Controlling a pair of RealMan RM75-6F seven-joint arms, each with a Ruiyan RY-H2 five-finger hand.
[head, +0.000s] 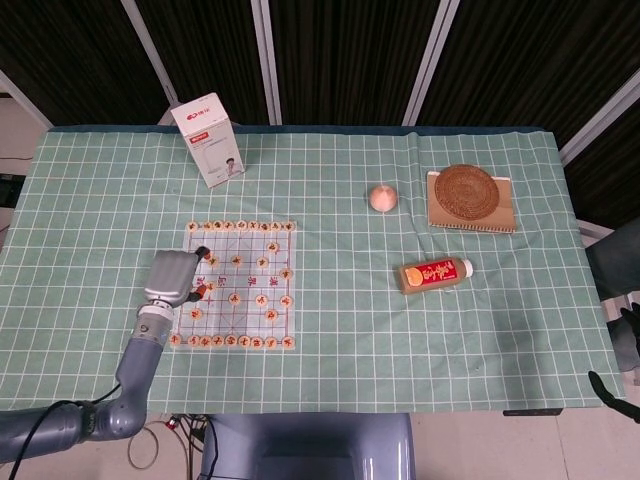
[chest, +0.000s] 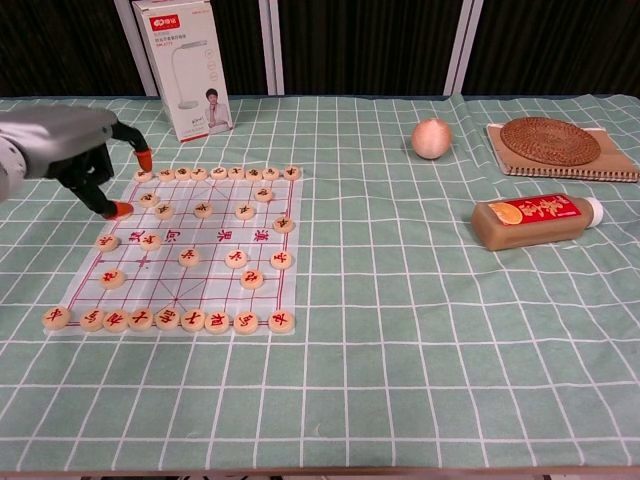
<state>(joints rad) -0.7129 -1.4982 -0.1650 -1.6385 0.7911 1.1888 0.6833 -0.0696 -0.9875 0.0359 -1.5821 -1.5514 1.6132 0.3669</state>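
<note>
A staged robot lab: dark curtain panels (head: 340, 60) behind, a checked green cloth (head: 340, 330) over the desk, loose cables (head: 150, 445) dangling below.

Left hand (chest: 70, 150) raised, fingers (chest: 118, 209) apart, empty.

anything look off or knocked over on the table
The brown bottle lies on its side, right of the chess board, instead of standing. The board's middle pieces sit scattered, though that may be play. The white box stands upright. Nothing looks spilled or damaged.
</note>
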